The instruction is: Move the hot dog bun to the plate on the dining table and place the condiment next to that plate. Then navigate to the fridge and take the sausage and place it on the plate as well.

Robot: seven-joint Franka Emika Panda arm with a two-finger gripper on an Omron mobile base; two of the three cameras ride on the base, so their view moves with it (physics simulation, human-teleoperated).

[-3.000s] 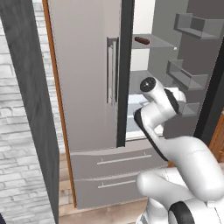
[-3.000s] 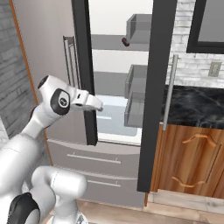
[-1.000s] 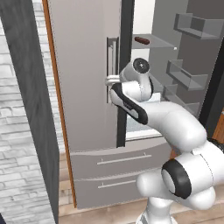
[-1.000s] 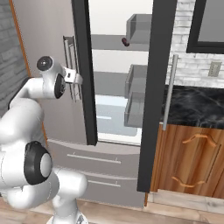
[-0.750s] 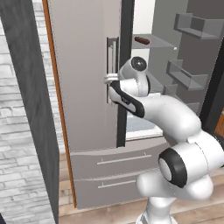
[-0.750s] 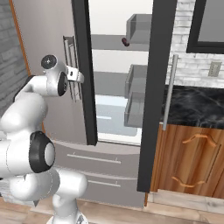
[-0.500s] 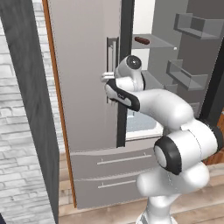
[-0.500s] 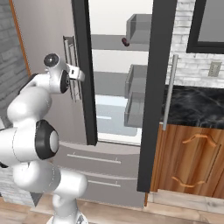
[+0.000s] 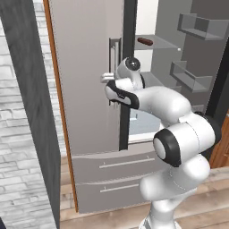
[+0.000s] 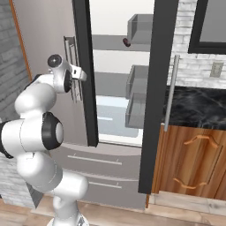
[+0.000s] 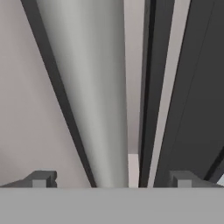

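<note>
The gripper (image 11: 109, 181) has swung left to the fridge (image 9: 85, 89) door handle (image 11: 94, 87), jaws spread wide.

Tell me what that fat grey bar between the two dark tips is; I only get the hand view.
Observer: It's the long vertical handle on the closed left door of a tall grey fridge.
Operator: So the whole fridge is shut?
Observer: No, the right door stands wide open.
Operator: Anything inside?
Observer: A dark reddish sausage lies on an upper shelf, above and to the right of the hand.
</note>
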